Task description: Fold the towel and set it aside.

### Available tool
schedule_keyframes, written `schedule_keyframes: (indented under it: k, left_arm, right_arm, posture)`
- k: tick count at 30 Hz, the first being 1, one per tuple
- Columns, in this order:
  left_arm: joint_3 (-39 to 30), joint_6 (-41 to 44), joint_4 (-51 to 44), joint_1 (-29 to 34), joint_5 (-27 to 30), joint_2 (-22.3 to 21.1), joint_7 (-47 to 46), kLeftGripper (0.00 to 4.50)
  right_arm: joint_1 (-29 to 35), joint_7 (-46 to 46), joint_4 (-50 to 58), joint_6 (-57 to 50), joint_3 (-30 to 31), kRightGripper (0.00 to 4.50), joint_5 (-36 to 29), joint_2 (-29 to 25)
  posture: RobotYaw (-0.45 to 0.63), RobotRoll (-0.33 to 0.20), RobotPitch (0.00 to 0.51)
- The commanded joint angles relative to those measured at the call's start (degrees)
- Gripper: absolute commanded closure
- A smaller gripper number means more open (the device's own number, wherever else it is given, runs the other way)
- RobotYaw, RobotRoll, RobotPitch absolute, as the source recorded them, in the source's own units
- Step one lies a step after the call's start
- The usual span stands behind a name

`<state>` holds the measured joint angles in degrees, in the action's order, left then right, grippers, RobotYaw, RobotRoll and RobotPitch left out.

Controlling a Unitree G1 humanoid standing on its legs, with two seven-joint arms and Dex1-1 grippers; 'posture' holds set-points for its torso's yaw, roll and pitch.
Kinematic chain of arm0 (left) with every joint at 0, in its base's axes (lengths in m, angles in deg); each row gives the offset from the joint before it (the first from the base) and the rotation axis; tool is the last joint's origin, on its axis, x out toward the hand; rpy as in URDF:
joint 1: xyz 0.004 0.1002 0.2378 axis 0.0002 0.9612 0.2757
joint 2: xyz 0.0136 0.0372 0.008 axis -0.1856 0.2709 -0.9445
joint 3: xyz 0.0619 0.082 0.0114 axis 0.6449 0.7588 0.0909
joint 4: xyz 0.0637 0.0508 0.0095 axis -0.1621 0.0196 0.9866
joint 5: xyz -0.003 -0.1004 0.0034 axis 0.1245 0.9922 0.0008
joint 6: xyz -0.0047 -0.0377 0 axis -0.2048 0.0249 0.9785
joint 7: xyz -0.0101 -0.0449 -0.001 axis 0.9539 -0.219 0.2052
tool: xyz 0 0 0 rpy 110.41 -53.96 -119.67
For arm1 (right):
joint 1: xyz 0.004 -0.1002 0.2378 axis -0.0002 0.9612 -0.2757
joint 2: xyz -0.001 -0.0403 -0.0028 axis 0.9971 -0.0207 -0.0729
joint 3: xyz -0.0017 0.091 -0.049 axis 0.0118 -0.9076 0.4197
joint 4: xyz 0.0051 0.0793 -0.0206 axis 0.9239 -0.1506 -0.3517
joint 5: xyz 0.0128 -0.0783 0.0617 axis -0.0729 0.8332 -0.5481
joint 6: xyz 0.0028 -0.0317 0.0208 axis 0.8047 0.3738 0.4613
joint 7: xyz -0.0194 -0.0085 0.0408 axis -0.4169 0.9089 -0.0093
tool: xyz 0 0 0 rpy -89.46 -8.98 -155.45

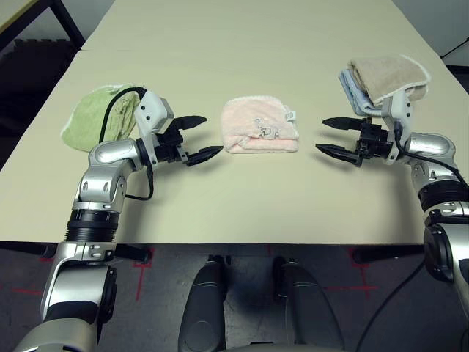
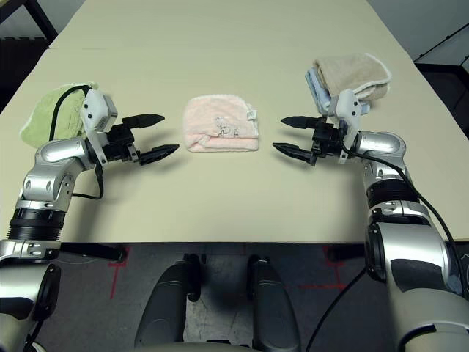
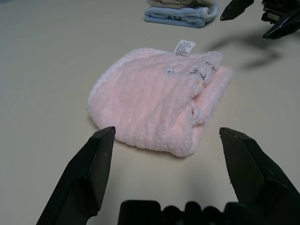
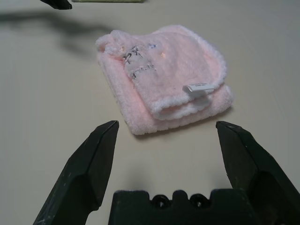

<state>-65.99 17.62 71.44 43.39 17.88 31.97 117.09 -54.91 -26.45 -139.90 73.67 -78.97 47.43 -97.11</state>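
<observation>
Where the counter (image 1: 242,198) is bare at mid-width, the towel (image 1: 260,126) lies folded into a compact pad, long axis running left to right, thick folded edge toward the robot, rounded whitish hem away from it. Left pincer (image 1: 196,137) and right pincer (image 1: 335,136) flank it, each close to it, both spread wide and holding nothing. A green towel (image 1: 95,117) lies behind the left arm; beige and blue towels (image 1: 385,81) are stacked behind the right. Wrist views add the white care label (image 4: 198,88) and grey stitched markings on the top layer.
</observation>
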Motion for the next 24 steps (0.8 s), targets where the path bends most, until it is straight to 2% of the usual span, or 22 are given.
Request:
schedule_keyframes:
  k: [1,2,5,7,13,18,24]
  left_arm:
    - [-0.1,5.5,-0.7,0.1,2.3,-0.9,0.8,0.0]
    - [-0.3,7.6,-0.8,-0.2,3.2,-0.8,0.7,0.0]
    - [-3.5,25.1,2.4,-5.4,10.7,0.7,-1.6,0.0]
    - [-4.9,32.5,6.4,-8.7,13.2,1.1,-2.6,0.0]
    - [-4.3,41.3,18.8,-17.2,12.7,2.6,-4.7,0.0]
    - [-3.4,44.8,24.2,-20.0,11.6,3.9,-5.7,0.0]
    - [-1.4,48.5,26.7,-20.5,10.6,4.4,-5.3,0.0]
  right_arm:
    - [1.0,0.4,-0.1,0.1,0.1,0.04,-0.2,0.1]
    - [1.0,0.5,0.0,0.0,0.1,0.04,-0.2,0.2]
    - [0.9,0.7,0.4,-0.2,0.2,0.04,-0.3,0.7]
    - [1.0,0.6,0.7,-0.3,0.2,0.04,-0.4,0.7]
    - [1.6,0.0,2.7,-1.2,0.0,0.04,-1.2,0.3]
    - [2.3,-0.1,4.3,-2.2,0.1,0.04,-1.7,0.2]
    - [2.9,-0.2,5.6,-3.0,0.1,0.04,-2.0,0.5]
  posture:
    - [0.03,0.0,0.121]
    - [0.03,0.0,0.12]
    - [0.03,0.0,0.119]
    - [0.02,0.0,0.119]
    - [0.0,0.0,0.135]
    - [0.0,0.0,0.153]
    - [0.0,0.0,0.169]
